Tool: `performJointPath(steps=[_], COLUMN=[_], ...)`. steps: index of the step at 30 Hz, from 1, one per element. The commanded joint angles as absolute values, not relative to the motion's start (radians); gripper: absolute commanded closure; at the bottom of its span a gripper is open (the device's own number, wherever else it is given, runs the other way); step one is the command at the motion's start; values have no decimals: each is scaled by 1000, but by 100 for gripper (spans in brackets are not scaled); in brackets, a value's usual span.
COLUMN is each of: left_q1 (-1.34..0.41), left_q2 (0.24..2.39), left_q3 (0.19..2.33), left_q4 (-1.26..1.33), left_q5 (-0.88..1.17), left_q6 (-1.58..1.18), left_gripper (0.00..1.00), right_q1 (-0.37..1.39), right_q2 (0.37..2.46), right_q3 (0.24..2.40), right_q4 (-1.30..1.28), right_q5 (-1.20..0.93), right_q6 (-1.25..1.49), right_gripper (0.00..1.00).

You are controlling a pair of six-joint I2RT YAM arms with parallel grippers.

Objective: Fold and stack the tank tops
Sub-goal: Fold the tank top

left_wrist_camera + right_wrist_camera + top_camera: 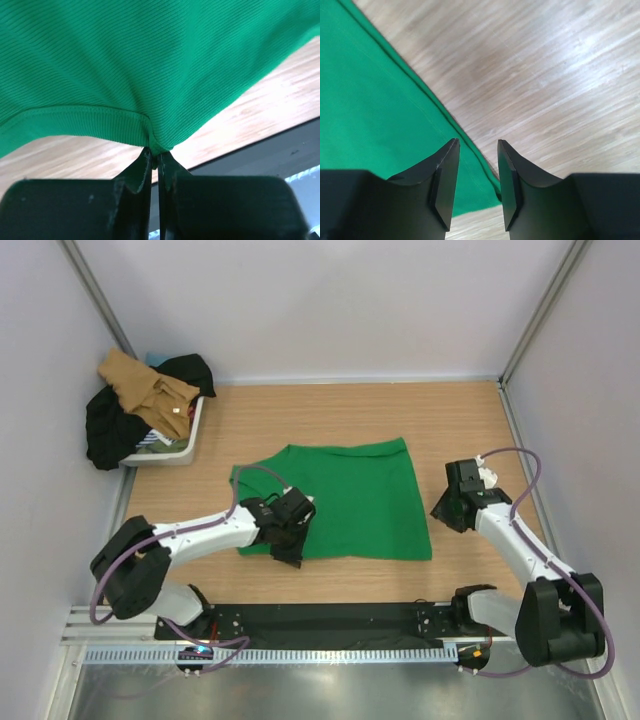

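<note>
The green tank top [360,495] lies spread flat in the middle of the wooden table. My left gripper [291,552] is at its near left part, shut on a pinch of the green hem [156,146], and the cloth [150,60] drapes up from the tips. My right gripper [443,510] stands open just off the garment's right edge. In the right wrist view its fingers [477,141] straddle the green edge [370,110] near a corner, with nothing held between them. The tan tank top [145,385] lies crumpled on a heap at the back left.
A white basket [188,445] at the back left holds dark clothes [105,425] under the tan one. White walls stand close on both sides. The black base rail [330,620] runs along the near table edge.
</note>
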State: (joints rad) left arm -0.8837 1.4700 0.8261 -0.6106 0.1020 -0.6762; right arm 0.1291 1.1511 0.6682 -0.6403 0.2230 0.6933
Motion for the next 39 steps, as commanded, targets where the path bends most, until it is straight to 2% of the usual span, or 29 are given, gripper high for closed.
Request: performJointPath(steps=[1, 4, 5, 7, 11, 14, 19, 27, 35, 39], left_q1=[-894, -893, -893, -894, -896, -894, -894, -884, -735, -706], left_q2=[1378, 1342, 1329, 1319, 1295, 1261, 1166, 1212, 1232, 1261], left_q3=[815, 787, 770, 756, 726, 722, 745, 821, 812, 821], left_q4=[-673, -689, -692, -692, -686, -695, -673, -673, -594, -554], left_q5=[63, 37, 29, 14, 9, -36, -86, -218, -248, -278], left_q6=[-696, -704, -707, -719, -762, -776, -795, -788, -781, -772], left_gripper=[95, 89, 82, 75, 57, 50, 46, 46, 46, 45], right_q1=[132, 130, 130, 133, 170, 199, 219, 232, 235, 222], right_q2=[1091, 1121, 1140, 1207, 1337, 1458, 1623, 1863, 2051, 2117], right_q3=[704, 742, 749, 793, 905, 1006, 1158, 1347, 1491, 1586], right_q4=[-595, -476, -398, -353, -299, -302, -302, -325, -356, -368], right_q5=[207, 32, -41, -127, -131, -98, -80, -41, 49, 106], right_q6=[663, 577, 563, 555, 546, 528, 520, 515, 531, 540], right_gripper=[57, 57, 57, 57, 51, 50, 56, 59, 60, 75])
